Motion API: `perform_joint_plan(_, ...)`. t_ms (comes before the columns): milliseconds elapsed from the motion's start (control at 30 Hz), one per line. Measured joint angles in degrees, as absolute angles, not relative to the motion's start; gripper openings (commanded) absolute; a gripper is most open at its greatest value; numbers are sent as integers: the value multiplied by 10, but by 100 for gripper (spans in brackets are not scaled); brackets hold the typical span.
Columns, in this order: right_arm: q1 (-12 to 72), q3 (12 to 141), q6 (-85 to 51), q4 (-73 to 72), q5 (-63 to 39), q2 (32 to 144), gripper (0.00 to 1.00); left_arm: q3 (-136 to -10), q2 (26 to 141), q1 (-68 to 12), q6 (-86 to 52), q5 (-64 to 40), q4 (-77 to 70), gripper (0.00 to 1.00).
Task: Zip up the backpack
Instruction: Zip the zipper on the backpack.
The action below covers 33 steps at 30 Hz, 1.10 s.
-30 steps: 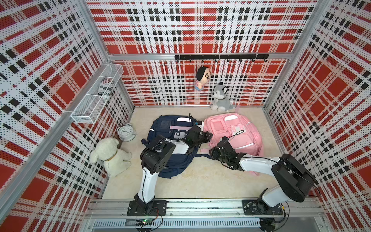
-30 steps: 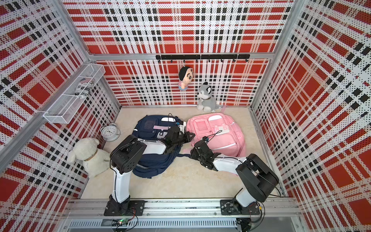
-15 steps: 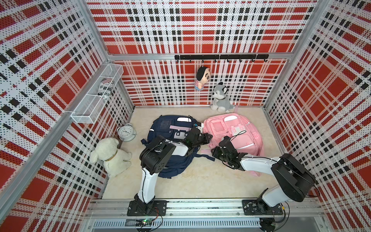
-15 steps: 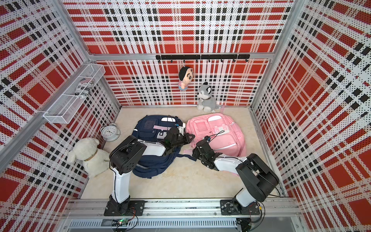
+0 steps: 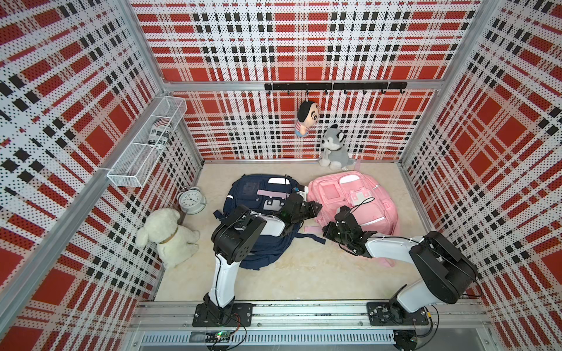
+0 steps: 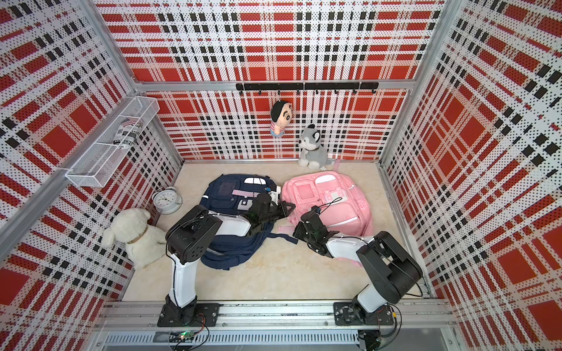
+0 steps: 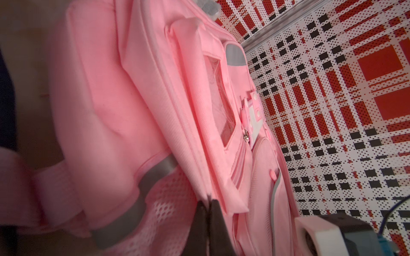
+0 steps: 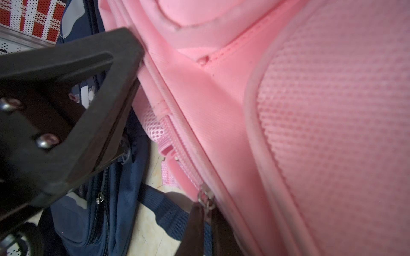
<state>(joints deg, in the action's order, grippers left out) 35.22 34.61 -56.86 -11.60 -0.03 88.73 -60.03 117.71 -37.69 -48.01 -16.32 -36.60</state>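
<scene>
The pink backpack (image 5: 359, 194) (image 6: 334, 194) lies flat on the floor at the right, with a navy backpack (image 5: 258, 188) beside it on the left. My left gripper (image 5: 317, 207) (image 7: 207, 202) reaches over the navy bag and is shut on a fold of pink fabric at the pink bag's left edge. My right gripper (image 5: 327, 229) (image 8: 206, 207) is at the bag's front left corner, shut on the metal zipper pull (image 8: 205, 198). The zipper track (image 8: 179, 155) runs away from the pull along the bag's side. The left gripper's finger (image 8: 88, 88) shows close by in the right wrist view.
A white plush dog (image 5: 165, 234) and an alarm clock (image 5: 191, 199) stand at the left wall. A husky plush (image 5: 333, 149) sits at the back wall under a hanging doll (image 5: 305, 118). A wire basket (image 5: 146, 149) hangs on the left wall. Navy straps (image 8: 164, 210) lie under my right gripper.
My right gripper has shifted slightly toward the pink bag's corner and its jaws have closed onto the zipper pull. The left gripper has kept its grip in place.
</scene>
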Motion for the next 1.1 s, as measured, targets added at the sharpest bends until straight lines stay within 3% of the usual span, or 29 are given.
perform_joint_plan(400,340,352,-484,-47,-48,862,0,-611,1177,-372,-480,-163,-343,0)
perform_joint_plan(1100,314,312,-393,218,-53,650,0,-698,1204,-362,-445,-178,-253,0)
